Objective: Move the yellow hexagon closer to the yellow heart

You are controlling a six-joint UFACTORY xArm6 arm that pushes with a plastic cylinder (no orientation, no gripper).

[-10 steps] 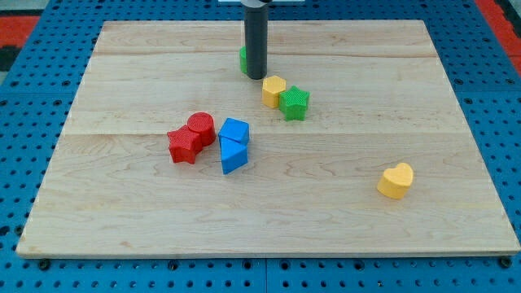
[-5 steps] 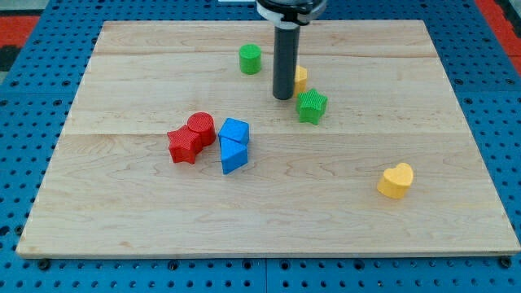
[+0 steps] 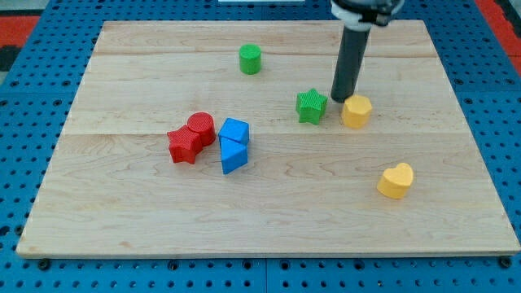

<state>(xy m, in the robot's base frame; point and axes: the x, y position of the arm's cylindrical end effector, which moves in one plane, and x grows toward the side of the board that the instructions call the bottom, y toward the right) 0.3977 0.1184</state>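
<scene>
The yellow hexagon (image 3: 356, 111) lies right of the board's middle. My tip (image 3: 341, 99) rests on the board right against its upper left side, between it and the green star (image 3: 311, 106). The yellow heart (image 3: 396, 181) lies toward the view's lower right, well below and a little right of the hexagon.
A green cylinder (image 3: 251, 59) stands near the view's top centre. A red cylinder (image 3: 201, 128) and a red star (image 3: 185, 145) touch left of centre, next to a blue block (image 3: 234, 132) and a blue triangle (image 3: 233, 155). The wooden board (image 3: 114, 203) sits on a blue pegboard.
My tip has swept from the view's top centre to the right and down. The yellow hexagon has slid to the right past the green star, nearer the yellow heart. The green star shifted slightly.
</scene>
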